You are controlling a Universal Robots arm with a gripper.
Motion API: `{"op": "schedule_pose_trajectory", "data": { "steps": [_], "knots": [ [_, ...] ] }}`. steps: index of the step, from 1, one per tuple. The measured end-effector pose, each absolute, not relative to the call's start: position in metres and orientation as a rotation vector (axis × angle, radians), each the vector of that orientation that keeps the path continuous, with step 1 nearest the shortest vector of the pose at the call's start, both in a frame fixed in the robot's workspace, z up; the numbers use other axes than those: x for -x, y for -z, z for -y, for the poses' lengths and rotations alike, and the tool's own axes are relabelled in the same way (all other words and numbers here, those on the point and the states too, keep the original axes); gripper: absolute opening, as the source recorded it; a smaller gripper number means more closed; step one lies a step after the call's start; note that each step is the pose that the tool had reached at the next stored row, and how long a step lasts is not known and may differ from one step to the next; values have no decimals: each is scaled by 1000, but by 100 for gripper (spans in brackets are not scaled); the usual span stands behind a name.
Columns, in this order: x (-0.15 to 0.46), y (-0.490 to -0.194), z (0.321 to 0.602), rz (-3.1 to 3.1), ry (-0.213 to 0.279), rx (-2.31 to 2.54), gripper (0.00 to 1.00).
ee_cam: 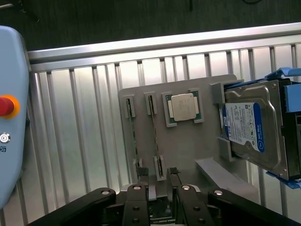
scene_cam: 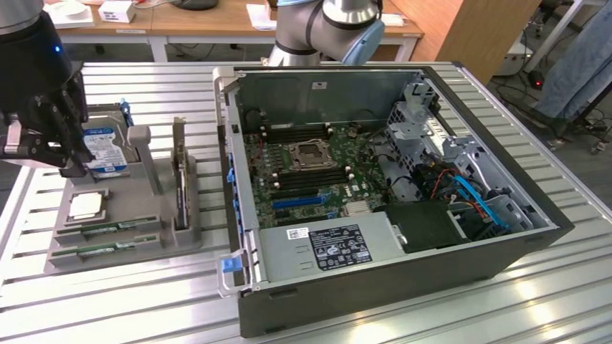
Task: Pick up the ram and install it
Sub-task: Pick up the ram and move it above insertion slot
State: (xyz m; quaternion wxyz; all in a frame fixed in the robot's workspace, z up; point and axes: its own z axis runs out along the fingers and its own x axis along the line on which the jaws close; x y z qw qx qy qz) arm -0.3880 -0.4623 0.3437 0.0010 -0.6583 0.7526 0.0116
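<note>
Ram [ee_cam: 154, 132] stands on its long edge in a slot of the grey holder tray [ee_cam: 188, 150]. A second stick [ee_cam: 133, 134] sits in the slot just beside it, and the processor chip [ee_cam: 183, 107] and the hard drive [ee_cam: 254, 127] are further along the same tray. The tray lies on the slatted table [scene_cam: 143, 301], to the exterior view's left of the open computer case [scene_cam: 383, 287].

My pincer [ee_cam: 158, 181] hangs above the tray with its jaws spread, pinching nothing, roughly in line with one end of the nearer stick.

I judge the stick light and stiff, yet thin and easily cracked, and the small chips on its faces should not take hard pressure. The best hold seems to be across its two flat faces, near the middle of the upper edge, so that it comes straight out of the slot without twisting.
</note>
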Motion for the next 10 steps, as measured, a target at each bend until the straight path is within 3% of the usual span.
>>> {"op": "schedule_pose_trajectory", "data": {
  "steps": [10],
  "knots": [
    [389, -344, 469, -2362, -39, 2066, 29]
  ]
}}
